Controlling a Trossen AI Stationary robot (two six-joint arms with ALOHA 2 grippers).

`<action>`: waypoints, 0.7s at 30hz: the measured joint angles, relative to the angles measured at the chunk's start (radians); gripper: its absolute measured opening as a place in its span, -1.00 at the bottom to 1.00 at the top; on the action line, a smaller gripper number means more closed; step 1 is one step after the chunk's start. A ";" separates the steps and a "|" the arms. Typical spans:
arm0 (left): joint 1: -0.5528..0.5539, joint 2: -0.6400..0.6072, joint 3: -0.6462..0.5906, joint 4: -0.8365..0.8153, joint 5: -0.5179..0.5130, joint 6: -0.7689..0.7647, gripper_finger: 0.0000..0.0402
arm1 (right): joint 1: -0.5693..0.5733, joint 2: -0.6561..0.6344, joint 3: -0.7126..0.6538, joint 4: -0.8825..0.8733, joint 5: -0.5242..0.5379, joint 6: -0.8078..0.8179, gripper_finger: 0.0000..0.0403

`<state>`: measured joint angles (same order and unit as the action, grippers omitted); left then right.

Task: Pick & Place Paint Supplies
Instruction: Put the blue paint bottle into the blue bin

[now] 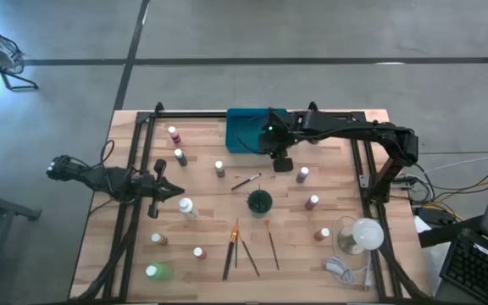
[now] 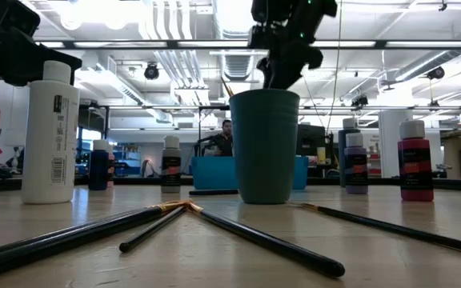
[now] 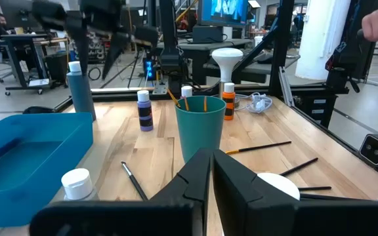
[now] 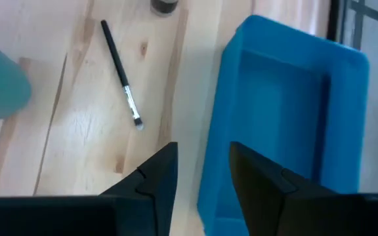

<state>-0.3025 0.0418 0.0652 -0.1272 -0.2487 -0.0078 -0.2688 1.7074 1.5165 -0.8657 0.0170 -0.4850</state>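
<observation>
Small white-capped paint bottles point(image 1: 180, 156) stand scattered over the wooden table. Several thin paintbrushes point(image 1: 235, 246) lie near the front, and one short brush point(image 1: 246, 181) point(image 4: 120, 72) lies between the teal tray point(image 1: 248, 129) and the dark green cup point(image 1: 259, 202). Brush handles point(image 3: 186, 101) stick up out of the cup. My right gripper point(image 1: 283, 165) point(image 4: 202, 170) hangs open above the table by the tray's near right corner, with nothing between its fingers. My left gripper point(image 1: 174, 191) point(image 3: 212, 170) rests shut at the left, beside a white bottle point(image 1: 186, 207).
A white lamp point(image 1: 364, 234) and a coiled cable point(image 1: 339, 268) sit at the front right. A green bottle point(image 1: 158, 272) lies at the front left. Black frame rails point(image 1: 363, 161) run along both table sides. People show in the room beyond.
</observation>
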 joint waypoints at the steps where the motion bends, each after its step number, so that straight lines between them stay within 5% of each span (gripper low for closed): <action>1: 0.000 0.000 0.000 0.000 0.000 0.000 -0.87 | -0.001 -0.006 0.014 -0.015 0.001 0.001 -0.37; 21: 0.000 0.000 0.000 0.000 0.000 0.000 -0.87 | 0.000 -0.209 0.051 -0.205 0.092 0.264 -0.11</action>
<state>-0.3023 0.0422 0.0650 -0.1272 -0.2489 -0.0078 -0.2687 1.4988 1.5679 -1.0708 0.1085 -0.2208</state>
